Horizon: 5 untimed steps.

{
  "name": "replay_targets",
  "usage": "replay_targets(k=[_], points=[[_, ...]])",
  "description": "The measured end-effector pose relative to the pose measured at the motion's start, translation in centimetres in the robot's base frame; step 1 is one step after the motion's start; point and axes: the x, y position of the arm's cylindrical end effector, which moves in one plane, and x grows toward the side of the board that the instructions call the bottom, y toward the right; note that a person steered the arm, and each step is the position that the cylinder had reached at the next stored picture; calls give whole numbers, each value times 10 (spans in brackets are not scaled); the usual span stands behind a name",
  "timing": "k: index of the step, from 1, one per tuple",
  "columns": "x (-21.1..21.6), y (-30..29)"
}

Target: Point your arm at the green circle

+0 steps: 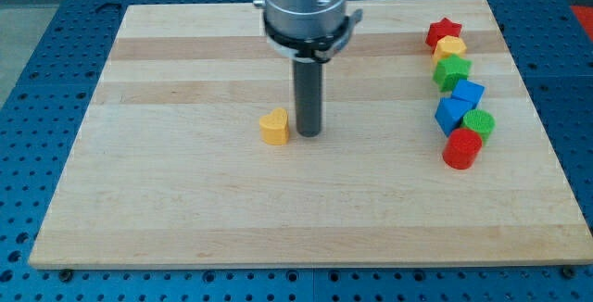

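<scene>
camera view | my tip point(308, 133) beside yellow heart point(274, 127) | green circle point(479, 122) well apart

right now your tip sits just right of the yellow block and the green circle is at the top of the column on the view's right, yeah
Not quite. My tip does sit just right of the yellow block, but the camera view shows the green circle near the bottom of that column, just above the red cylinder. The red star is at the top.

We see a pale wooden board point(185, 209) with smooth grain, a matt dark rod point(308, 98), and matt plastic-looking blocks such as the green circle point(479, 122).
</scene>
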Motion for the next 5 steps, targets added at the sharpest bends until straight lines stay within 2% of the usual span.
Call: replay_targets(k=[2,3,4,5], points=[[94,91],[102,180],[85,257],[34,301]])
